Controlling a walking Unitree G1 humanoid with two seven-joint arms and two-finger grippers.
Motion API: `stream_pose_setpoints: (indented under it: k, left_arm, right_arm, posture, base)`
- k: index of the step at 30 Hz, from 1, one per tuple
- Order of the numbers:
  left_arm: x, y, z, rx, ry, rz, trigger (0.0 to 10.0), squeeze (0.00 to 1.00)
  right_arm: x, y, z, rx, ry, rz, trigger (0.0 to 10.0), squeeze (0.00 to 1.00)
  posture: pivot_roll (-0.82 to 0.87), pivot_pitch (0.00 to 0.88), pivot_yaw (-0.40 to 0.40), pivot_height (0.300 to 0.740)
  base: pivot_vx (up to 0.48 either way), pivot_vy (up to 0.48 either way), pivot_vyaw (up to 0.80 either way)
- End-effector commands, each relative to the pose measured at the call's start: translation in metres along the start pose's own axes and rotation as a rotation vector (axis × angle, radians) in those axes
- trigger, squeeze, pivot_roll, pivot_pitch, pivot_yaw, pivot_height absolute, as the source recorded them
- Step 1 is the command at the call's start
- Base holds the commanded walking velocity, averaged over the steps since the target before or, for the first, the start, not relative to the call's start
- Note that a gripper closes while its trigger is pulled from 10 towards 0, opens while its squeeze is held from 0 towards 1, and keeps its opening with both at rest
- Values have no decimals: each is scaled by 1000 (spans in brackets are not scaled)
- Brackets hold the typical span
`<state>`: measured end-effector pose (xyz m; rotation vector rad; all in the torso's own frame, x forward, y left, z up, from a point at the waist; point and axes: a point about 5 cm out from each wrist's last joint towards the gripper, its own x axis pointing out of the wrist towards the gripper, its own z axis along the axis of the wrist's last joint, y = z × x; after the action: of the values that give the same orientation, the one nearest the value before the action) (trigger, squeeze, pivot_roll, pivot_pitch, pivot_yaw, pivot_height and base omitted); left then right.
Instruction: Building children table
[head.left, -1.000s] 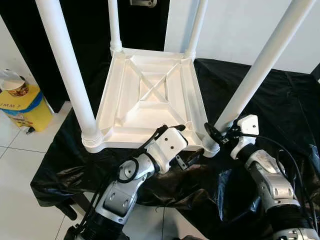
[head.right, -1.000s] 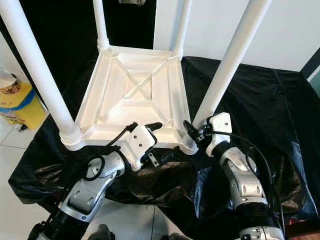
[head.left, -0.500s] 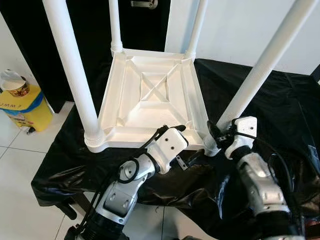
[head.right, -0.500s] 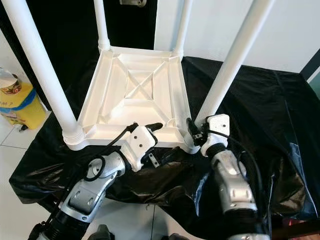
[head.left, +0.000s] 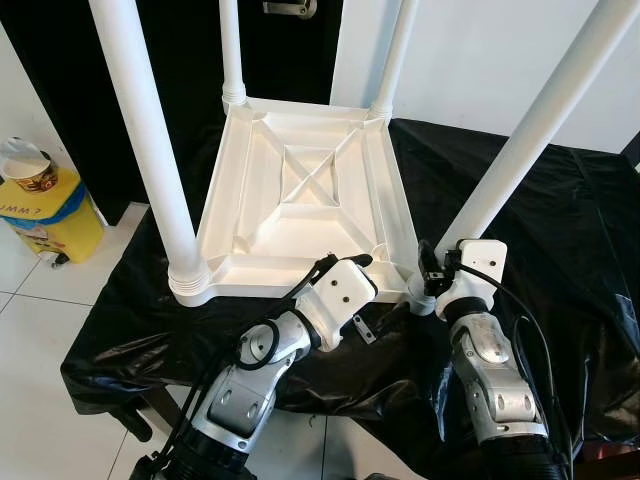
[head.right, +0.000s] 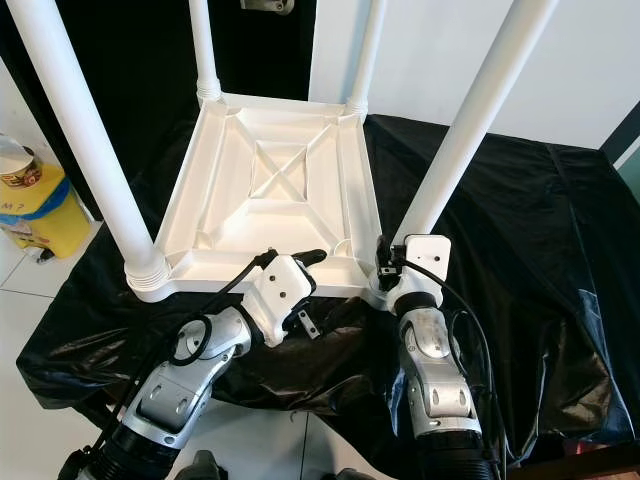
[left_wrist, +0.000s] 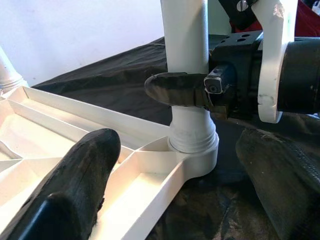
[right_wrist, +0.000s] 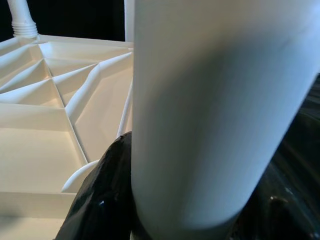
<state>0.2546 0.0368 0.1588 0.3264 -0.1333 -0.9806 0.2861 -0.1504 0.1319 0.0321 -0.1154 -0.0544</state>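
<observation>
Head views bright and sharp, even daylight — white table (head.left: 300, 190) nearly blown out, ribs casting soft shadows. Black sheet (head.left: 560, 230) shows streaky glare on its wrinkles. Left wrist view: near finger (left_wrist: 75, 185) blurred, background clear. Right wrist view soft — leg (right_wrist: 215, 110) out of focus, shaded at its edge.

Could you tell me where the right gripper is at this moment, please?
In the left eye view the right gripper is at the near right corner of the upturned white table, clamped around the base of that corner's leg, above the black sheet.
</observation>
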Motion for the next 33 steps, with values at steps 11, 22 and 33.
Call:
stream_pose_setpoints:
  k: [11,22,33]
  left_arm:
    - [0,-2,1,2,-1,29,10000,0]
    - [0,0,1,4,0,40,10000,0]
    - [-1,3,1,10,1,39,10000,0]
  right_arm:
    - [-8,-2,-13,-46,73,-25,10000,0]
    - [-6,-1,-10,-53,57,4,10000,1000]
    - [-8,-4,-1,-63,-1,172,10000,0]
  posture:
    - [151,53,-139,740]
    - [158,49,-146,740]
    - [146,55,-136,740]
  base:
    - [0,0,0]
    - [0,0,0]
    - [0,0,0]
